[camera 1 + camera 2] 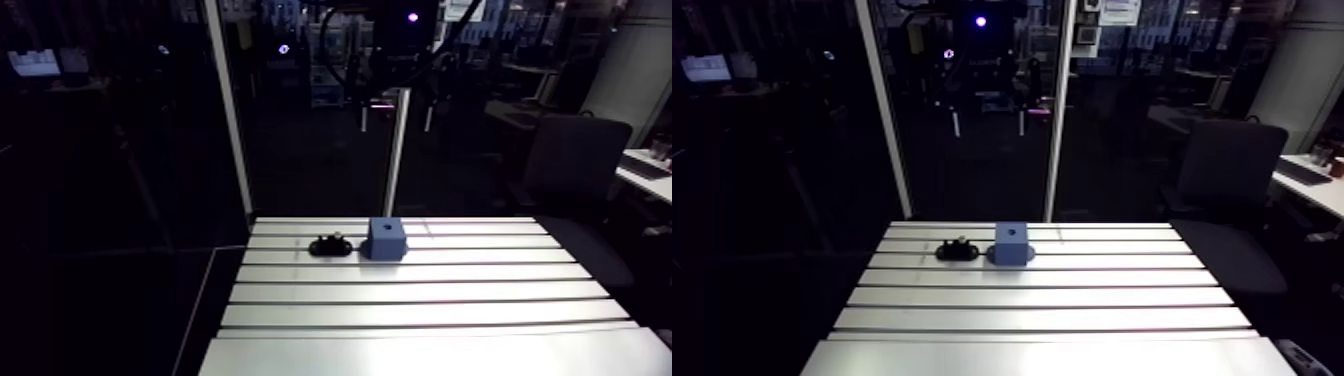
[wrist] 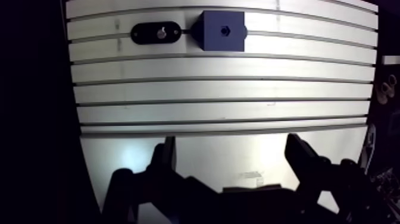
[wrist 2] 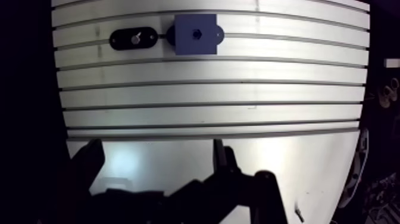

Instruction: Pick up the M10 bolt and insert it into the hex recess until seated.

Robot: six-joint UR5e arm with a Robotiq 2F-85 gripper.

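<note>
The gripper (image 2: 231,143) is hanging over the bare near part of the table (image 2: 220,89) with its two dark fingers (image 2: 165,158) spread wide, nothing lying between them. Well ahead of it, toward the far edge of the table, the bolt (image 2: 161,33) is sitting in a black oval holder (image 2: 146,33), its bright metal end showing against the black. In the arm view it is poking up a little above the holder. Just beside the holder, a blue block (image 2: 223,30) is standing on the same far strip of the table (whether the two are touching, I cannot tell), and the small dark recess (image 2: 225,28) in its top face is facing upward, unfilled. The bolt and the block are lying well apart from the gripper, with several of the table's slots running across between them.
</note>
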